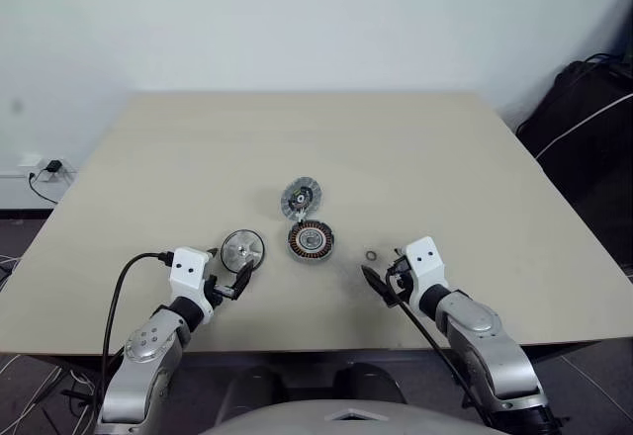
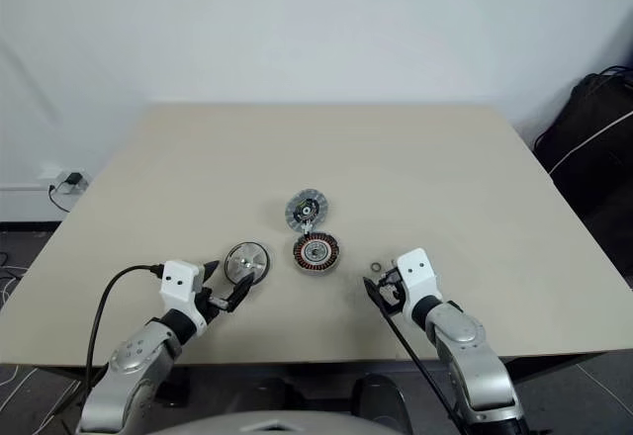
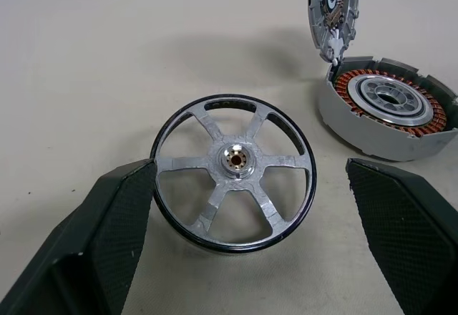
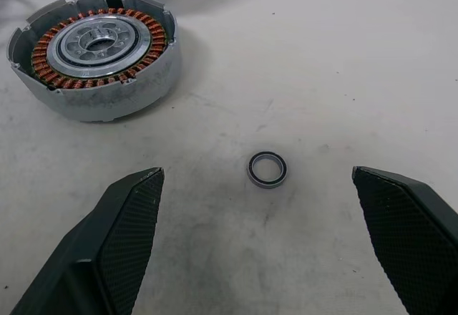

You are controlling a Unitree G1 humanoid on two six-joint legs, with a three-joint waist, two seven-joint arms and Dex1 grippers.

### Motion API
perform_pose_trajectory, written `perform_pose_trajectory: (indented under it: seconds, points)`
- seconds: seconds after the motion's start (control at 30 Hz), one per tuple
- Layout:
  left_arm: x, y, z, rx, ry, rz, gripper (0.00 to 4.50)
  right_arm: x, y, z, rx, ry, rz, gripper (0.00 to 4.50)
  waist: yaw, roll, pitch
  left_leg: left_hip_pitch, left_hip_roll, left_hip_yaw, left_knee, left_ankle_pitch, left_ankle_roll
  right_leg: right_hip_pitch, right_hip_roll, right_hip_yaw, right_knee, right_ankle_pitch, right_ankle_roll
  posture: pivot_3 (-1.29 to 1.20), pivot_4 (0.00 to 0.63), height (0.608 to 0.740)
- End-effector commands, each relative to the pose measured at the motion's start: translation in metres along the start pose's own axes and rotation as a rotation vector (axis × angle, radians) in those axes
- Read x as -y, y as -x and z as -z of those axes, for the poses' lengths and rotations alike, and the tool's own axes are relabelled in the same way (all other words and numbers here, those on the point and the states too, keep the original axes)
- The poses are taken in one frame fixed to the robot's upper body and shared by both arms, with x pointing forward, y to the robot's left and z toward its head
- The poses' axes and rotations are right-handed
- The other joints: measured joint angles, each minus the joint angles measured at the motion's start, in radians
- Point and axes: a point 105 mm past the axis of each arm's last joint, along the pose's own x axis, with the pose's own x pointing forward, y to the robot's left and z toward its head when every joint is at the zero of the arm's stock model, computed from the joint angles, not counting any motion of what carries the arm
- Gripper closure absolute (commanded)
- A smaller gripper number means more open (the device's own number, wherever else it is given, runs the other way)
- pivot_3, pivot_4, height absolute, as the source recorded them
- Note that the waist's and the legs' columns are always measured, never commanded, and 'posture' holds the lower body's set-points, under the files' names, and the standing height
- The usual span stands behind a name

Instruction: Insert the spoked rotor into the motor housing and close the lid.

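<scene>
A: Head view first. We have the bench (image 1: 297,138), with the motor housing (image 1: 311,240) near its middle, open, copper windings showing. The lid (image 1: 302,197) sits just beyond it, on the far side, touching. The spoked rotor (image 1: 242,250) lies flat, left of the housing.

B: Claws?

A: We see the left claw (image 1: 233,285) just near the rotor and the right claw (image 1: 381,284) near a tiny dark ring (image 1: 370,256), right of the housing.

B: Left wrist view?

A: We log its fingers (image 3: 107,236) wide apart, empty, one tip at the rotor's rim.

B: Right wrist view?

A: Fingers (image 4: 122,236) spread too, holding nothing; the ring lies between them, housing beyond.
</scene>
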Motion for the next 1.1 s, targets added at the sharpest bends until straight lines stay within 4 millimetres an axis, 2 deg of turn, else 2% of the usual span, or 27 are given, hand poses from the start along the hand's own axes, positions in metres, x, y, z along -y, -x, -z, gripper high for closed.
perform_pose_trajectory:
  seconds: [0.03,0.7,1.1]
  points:
    - [-0.001,-0.002,-0.013,0.043,-0.025,0.0,0.04,0.001,0.0,-0.013,0.052,0.015,0.007,0.0,0.0,0.0,0.0,0.0,0.0,0.0,0.0,0.0,0.0,0.0,0.0,0.0,0.0,0.0,0.0,0.0,0.0,0.74]
    - [0.0,0.0,-0.012,0.039,-0.018,-0.006,0.04,0.0,-0.005,-0.016,0.072,-0.022,0.033,0.0,0.0,0.001,0.001,0.0,0.0,0.0,0.0,0.0,0.0,0.0,0.0,0.0,0.0,0.0,0.0,0.0,0.0,0.74]
    - [0.002,-0.003,-0.015,0.046,-0.013,-0.004,0.04,0.003,-0.037,-0.013,0.072,-0.09,0.092,0.0,-0.001,0.001,0.003,0.0,0.0,0.0,-0.001,0.001,-0.002,-0.001,0.0,0.0,0.0,0.0,0.0,0.0,0.0,0.74]
